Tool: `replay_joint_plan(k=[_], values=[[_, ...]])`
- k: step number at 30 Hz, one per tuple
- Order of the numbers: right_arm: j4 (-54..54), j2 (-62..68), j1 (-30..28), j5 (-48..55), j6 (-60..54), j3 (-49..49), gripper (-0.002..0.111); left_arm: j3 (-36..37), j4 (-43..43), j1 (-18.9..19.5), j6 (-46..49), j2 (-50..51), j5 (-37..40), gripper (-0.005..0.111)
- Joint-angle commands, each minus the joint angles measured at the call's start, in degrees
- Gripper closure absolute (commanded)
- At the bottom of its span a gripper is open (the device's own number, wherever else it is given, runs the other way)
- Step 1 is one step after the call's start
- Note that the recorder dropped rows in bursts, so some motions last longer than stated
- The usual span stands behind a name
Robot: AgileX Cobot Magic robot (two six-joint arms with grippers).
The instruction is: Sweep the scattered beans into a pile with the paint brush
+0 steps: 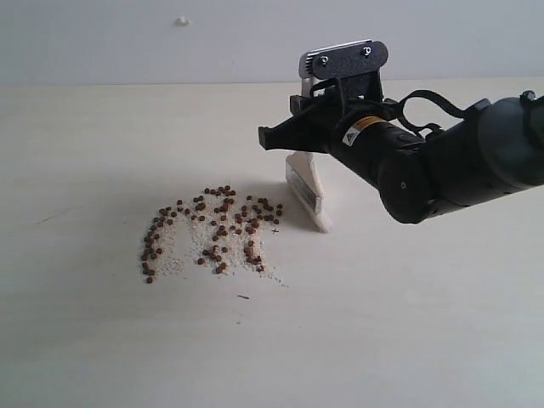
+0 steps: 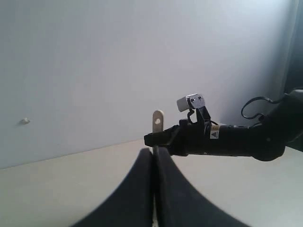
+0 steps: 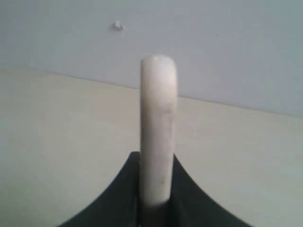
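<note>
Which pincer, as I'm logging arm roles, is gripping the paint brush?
The right pincer: it is shut on the paint brush handle, bristles down beside the beans. The left pincer is shut with nothing in it.

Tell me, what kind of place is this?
Probably a robot test lab: a bare pale table against a blank wall, a black robot arm holding a brush, and beans scattered on the table, apparently for sweeping practice.
</note>
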Motion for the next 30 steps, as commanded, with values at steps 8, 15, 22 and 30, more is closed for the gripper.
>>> replay_joint_plan(k=[8, 15, 22, 30], values=[[-3.65, 0.24, 1.20, -0.11, 8.39, -0.46, 0.108, 0.22, -0.34, -0.15, -0.11, -0.38, -0.12, 0.107], [-4.95, 0.24, 1.20, 2.62, 10.20, -2.82, 0.108, 0.22, -0.34, -0.15, -0.11, -0.38, -0.12, 0.107], [-8.17, 0.24, 1.20, 3.57, 13.15, -3.72, 0.108, 0.22, -0.34, -0.15, -0.11, -0.38, -0.12, 0.107], [-8.17, 0.61, 1.20, 4.31, 13.15, -3.72, 0.108, 0.22, -0.34, -0.15, -0.11, -0.38, -0.12, 0.107]])
